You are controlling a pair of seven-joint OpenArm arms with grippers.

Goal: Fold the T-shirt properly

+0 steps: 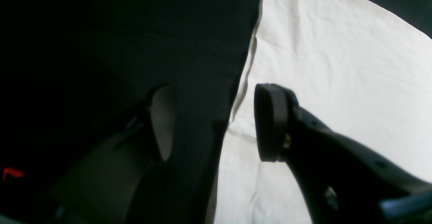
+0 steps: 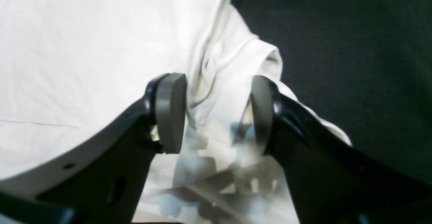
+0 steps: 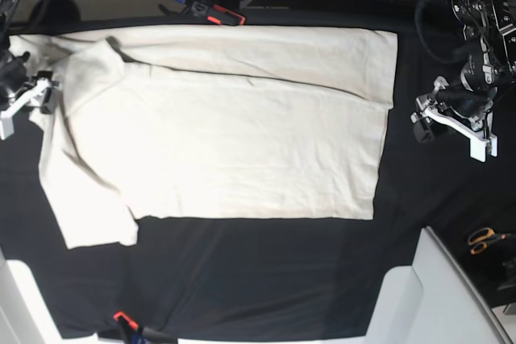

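the black cloth-covered desk (image 3: 242, 279) is carrying everything here, and the big plain cream short-sleeved cotton t-shirt (image 3: 242, 142) is lying spread across its far half, hem edge pointing toward the left arm's side and collar end toward the right arm's side. i'm guessing it's laid out flat like that so both arms can work from opposite ends.

the far long side is already lying folded in over the body, with a diagonal crease running along it, while the near sleeve is still sticking out flat at the near corner, so i'd say the fold is only partly done. the fabric is looking soft and mildly wrinkled, no print.

the right end effector (image 2: 218, 112) is sitting over the bunched sleeve area with its pads standing apart, cloth between them but not pinched. the left end effector (image 1: 216, 122) is hovering right at the shirt's edge, jaws also apart, holding nothing, probably lining up for a grab.
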